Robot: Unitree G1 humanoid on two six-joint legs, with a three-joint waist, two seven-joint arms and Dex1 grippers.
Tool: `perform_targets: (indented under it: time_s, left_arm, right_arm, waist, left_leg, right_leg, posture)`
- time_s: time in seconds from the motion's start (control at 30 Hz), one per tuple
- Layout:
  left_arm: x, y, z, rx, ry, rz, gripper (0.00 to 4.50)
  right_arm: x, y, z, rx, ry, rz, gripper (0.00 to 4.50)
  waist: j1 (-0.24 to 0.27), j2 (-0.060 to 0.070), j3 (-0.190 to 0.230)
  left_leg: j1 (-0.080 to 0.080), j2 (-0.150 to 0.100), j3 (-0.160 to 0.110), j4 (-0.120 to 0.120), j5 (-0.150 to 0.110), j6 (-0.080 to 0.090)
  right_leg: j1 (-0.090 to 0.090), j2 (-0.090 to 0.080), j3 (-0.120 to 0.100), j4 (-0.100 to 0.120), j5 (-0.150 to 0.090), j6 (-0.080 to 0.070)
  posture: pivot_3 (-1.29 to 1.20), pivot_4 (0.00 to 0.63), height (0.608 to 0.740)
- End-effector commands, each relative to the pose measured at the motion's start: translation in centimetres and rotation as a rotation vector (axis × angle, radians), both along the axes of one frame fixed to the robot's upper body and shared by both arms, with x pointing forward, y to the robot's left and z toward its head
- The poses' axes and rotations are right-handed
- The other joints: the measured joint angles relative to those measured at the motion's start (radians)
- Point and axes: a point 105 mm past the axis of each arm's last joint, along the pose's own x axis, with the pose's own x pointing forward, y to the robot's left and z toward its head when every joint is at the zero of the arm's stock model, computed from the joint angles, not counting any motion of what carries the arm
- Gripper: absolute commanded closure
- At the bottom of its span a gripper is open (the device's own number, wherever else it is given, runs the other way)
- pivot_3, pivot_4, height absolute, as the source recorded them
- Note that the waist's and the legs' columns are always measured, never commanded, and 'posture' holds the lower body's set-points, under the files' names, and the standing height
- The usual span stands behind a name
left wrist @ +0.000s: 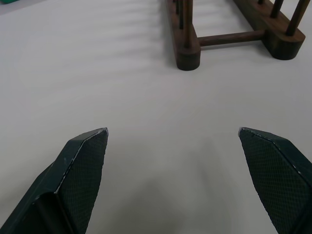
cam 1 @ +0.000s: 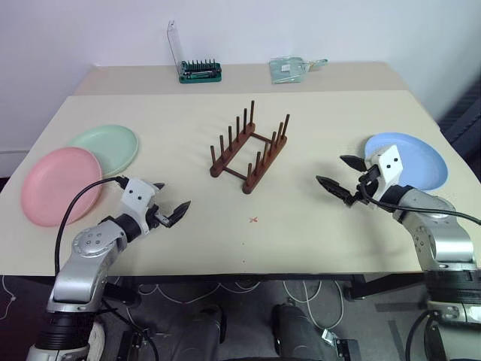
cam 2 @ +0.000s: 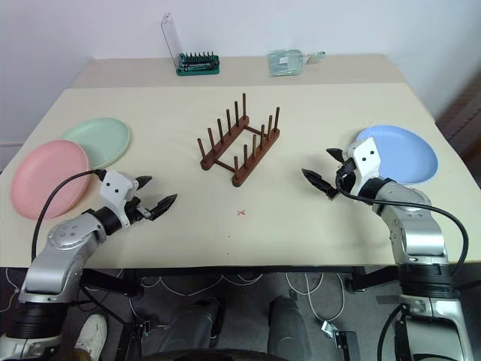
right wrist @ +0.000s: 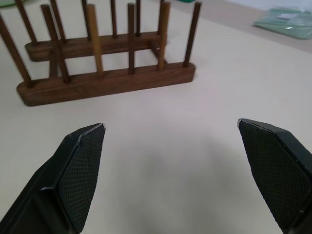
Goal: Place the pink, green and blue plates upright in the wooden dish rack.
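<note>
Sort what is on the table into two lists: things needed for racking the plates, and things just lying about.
Needed for the job:
pink plate
green plate
blue plate
wooden dish rack

Lying about:
green bit holder, at the table's far edge
clear packet, also at the far edge

Beige surface [cam 1: 316, 248]; green bit holder [cam 1: 200, 72] with clear lid raised at far edge; pale green packet [cam 1: 289, 69] near it, apart; small red cross mark [cam 1: 254, 220] on near part.
</note>
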Motion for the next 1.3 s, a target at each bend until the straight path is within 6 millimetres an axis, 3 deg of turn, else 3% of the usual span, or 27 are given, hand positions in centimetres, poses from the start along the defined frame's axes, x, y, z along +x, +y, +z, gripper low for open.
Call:
perform_targets:
  time_s: [0.03,0.33,0.57,0.73,0.87,0.97,1.23,1.3]
  left_arm:
    - [0.1,-0.5,1.2,0.001,-0.053,-0.016,0.09]
    - [-0.8,-3.9,0.8,-0.059,-0.013,-0.124,0.09]
    - [0.2,-9.5,-0.6,0.009,0.012,-0.249,0.09]
    - [1.8,-13.4,-2.0,0.035,0.036,-0.228,0.09]
    - [2.0,-14.1,-3.0,0.036,0.076,-0.218,0.09]
    - [3.1,-15.6,-3.1,0.022,0.105,-0.177,0.09]
    - [4.2,-16.1,-3.3,0.015,0.084,-0.145,0.09]
    - [4.3,-16.0,-3.3,0.013,0.077,-0.145,0.62]
  right_arm:
    - [0.5,-0.4,2.3,-0.013,-0.072,0.001,0.04]
    - [0.3,0.0,2.3,-0.027,-0.066,0.025,0.04]
    - [-0.8,0.4,1.6,-0.019,-0.063,0.014,0.04]
    - [-1.6,0.0,1.1,-0.011,-0.054,-0.022,0.04]
    - [-2.1,0.5,0.8,-0.006,-0.059,-0.035,0.04]
    - [-2.5,-0.6,1.3,-0.003,-0.064,-0.067,0.04]
    - [-2.8,-0.5,0.9,-0.002,-0.056,-0.087,0.04]
    - [-2.7,-0.2,0.9,0.002,-0.059,-0.083,0.00]
  waist:
    - [-0.001,0.000,0.000]
    - [0.000,0.000,0.000]
    - [0.006,0.000,0.000]
    - [0.005,0.000,0.000]
    - [-0.002,0.000,0.000]
    - [0.009,0.001,-0.001]
    - [0.024,0.002,-0.001]
    - [0.023,0.002,-0.002]
  left_leg:
    - [0.000,0.000,0.001,0.000,0.000,0.000]
    - [0.000,0.002,0.003,0.000,0.000,0.001]
    - [0.000,0.001,0.003,0.001,0.000,0.001]
    - [0.000,0.001,0.005,0.002,-0.001,0.002]
    - [0.001,0.002,0.006,0.001,-0.001,0.002]
    - [0.001,0.002,0.006,0.002,-0.001,0.002]
    - [0.001,0.002,0.007,0.003,-0.002,0.003]
    - [0.001,0.002,0.007,0.003,-0.002,0.003]
  right_leg:
    - [0.000,0.000,0.001,0.000,0.000,0.000]
    - [-0.001,0.001,0.003,0.000,0.000,0.000]
    - [0.000,0.001,0.003,-0.001,0.000,0.000]
    - [0.000,0.001,0.005,-0.002,0.000,0.001]
    - [-0.001,0.002,0.005,-0.001,0.000,0.001]
    - [0.000,0.002,0.005,-0.001,0.000,0.001]
    - [0.002,0.002,0.006,-0.005,0.002,0.003]
    - [0.003,0.002,0.006,-0.007,0.003,0.003]
  posture:
    - [0.00,0.150,0.740]
    - [0.00,0.150,0.740]
    - [0.00,0.150,0.740]
    - [0.00,0.150,0.740]
    - [0.00,0.150,0.740]
    - [0.00,0.150,0.740]
    - [0.00,0.150,0.740]
    - [0.00,0.150,0.740]
